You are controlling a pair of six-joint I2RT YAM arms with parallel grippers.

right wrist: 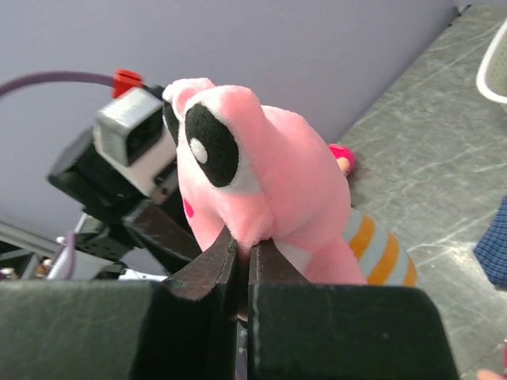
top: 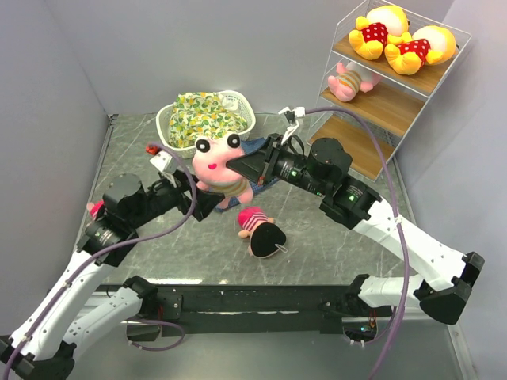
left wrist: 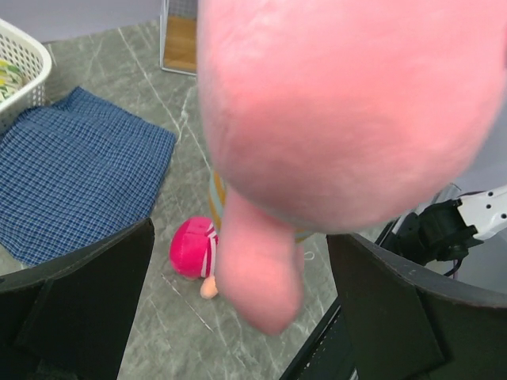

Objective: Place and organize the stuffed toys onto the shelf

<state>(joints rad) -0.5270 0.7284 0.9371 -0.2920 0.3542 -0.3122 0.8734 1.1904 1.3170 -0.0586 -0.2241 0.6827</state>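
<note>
A tall white wire-frame shelf with three brown wooden boards (top: 400, 107) stands at the far right of the grey marbled table (top: 158, 245). On the shelf's top board two yellow plush bears in red dotted tops (top: 380, 28) (top: 424, 47) lie side by side and touching. On its middle board lies a pink striped plush piglet (top: 351, 81). The bottom board is bare. Well to the left of the shelf, a second pink piglet with big black-and-white eyes (top: 214, 162) hangs above the table between the two arms. The right gripper (top: 236, 166) holds it, its fingers pressed almost together on a fold of pink plush at the head, as the right wrist view shows (right wrist: 242, 265). The left gripper (top: 204, 204) sits just below the piglet on the side away from the shelf. Its fingers are spread wide, and the toy's arm dangles between them without visible contact (left wrist: 239, 233). On the table, nearer than the shelf and left of it, lies a small doll in a pink striped hat (top: 260, 229). A second pink-hatted doll (top: 95, 209) shows far left of the shelf, half hidden by the left arm. A white plastic basket (top: 242, 103) holding a yellow-green floral cloth (top: 202, 115) stands left of the shelf by the back wall. A blue checked folded cloth (top: 255, 146) lies between the basket and the shelf.
</note>
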